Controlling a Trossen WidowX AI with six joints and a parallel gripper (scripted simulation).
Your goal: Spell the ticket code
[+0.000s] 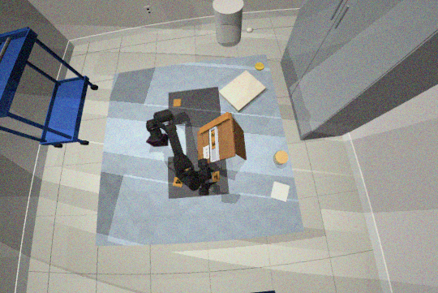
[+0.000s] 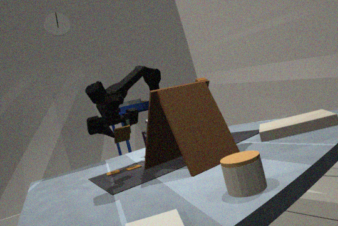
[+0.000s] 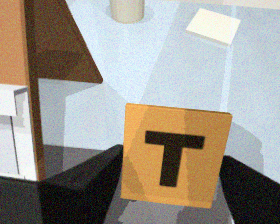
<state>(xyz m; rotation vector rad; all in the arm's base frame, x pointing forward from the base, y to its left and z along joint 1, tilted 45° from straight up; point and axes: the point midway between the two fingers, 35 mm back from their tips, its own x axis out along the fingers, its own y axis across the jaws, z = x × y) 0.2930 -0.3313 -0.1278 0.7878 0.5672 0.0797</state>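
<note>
The pincer (image 1: 215,177) (image 2: 122,131) (image 3: 171,157) is gripping the T (image 1: 216,176) (image 2: 122,135) (image 3: 166,192) by its sides, holding it aloft between the board (image 1: 222,138) (image 2: 194,128) (image 3: 7,45) and the bench's (image 1: 134,215) (image 2: 62,203) (image 3: 191,65) bottom edge, as the top view is showing it. The T is hanging outside the rail (image 1: 214,156) (image 3: 1,145), apparently near its open end. If it is approaching askew, a corner could be catching the rail's lip, turning the T or shoving the board toward the bench's right edge. A low swing could be sweeping a loose tile (image 1: 178,182) (image 2: 113,172) toward the bottom-left corner. The ticket (image 1: 206,152) is staying unreadable here, so a wrong order could be slipping through. Pushing too lightly could be leaving a gap; releasing early could be dropping the T.
</note>
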